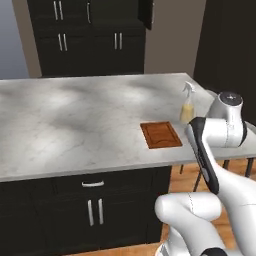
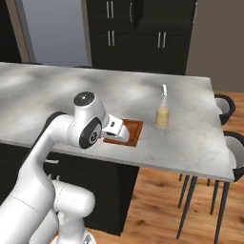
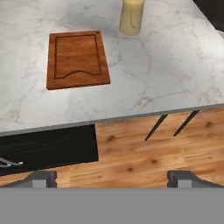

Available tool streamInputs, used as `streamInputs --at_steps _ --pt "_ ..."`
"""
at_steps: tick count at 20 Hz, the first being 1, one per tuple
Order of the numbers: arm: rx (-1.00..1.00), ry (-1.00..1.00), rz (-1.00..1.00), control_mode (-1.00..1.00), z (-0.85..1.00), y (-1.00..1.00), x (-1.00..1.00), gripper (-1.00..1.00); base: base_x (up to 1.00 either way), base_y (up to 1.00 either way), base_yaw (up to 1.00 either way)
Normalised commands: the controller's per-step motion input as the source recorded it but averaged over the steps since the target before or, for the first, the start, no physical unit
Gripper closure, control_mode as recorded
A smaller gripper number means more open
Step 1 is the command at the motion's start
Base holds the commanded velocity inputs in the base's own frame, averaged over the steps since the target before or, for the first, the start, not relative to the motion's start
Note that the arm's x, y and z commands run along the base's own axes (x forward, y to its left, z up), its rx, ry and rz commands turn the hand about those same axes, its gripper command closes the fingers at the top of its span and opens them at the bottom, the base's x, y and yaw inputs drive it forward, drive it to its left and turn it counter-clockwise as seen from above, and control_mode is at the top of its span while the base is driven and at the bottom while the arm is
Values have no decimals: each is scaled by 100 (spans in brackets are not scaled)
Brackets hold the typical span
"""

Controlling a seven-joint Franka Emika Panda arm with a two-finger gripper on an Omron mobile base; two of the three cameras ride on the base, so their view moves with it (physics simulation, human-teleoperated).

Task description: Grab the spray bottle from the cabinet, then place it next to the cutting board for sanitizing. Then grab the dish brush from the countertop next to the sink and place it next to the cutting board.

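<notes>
The spray bottle (image 1: 187, 104) stands upright just right of the cutting board (image 1: 160, 135); the gripper (image 3: 113, 178) hangs spread wide, holding nothing.

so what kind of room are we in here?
Looks like a home kitchen, rendered. A white-marbled island slab carries a cutting board and a spray bottle, dark panelled cabinets with silver bar handles line the far wall, and bar stools stand at the island's end.

- Even, soft rendered light; broad blurry grey shadows mottle the white marbled island slab (image 1: 75, 120).
- Dark cabinet (image 1: 95, 37) reads nearly black.
- Slightly soft, low-resolution images.
</notes>
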Motion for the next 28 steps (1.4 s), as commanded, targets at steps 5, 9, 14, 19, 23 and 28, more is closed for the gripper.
streamInputs --at_steps 5,9,14,19,23,28 --pt "0 0 0 100 0 0 0 -100 -17 98 39" --pt "0 0 0 100 0 0 0 -100 -2 86 58" --pt "0 0 0 100 0 0 0 -100 -2 74 67" --pt "0 0 0 100 0 0 0 -100 -8 36 65" --pt "0 0 0 100 0 0 0 -100 0 13 63" --pt "0 0 0 100 0 0 0 -100 41 4 55"
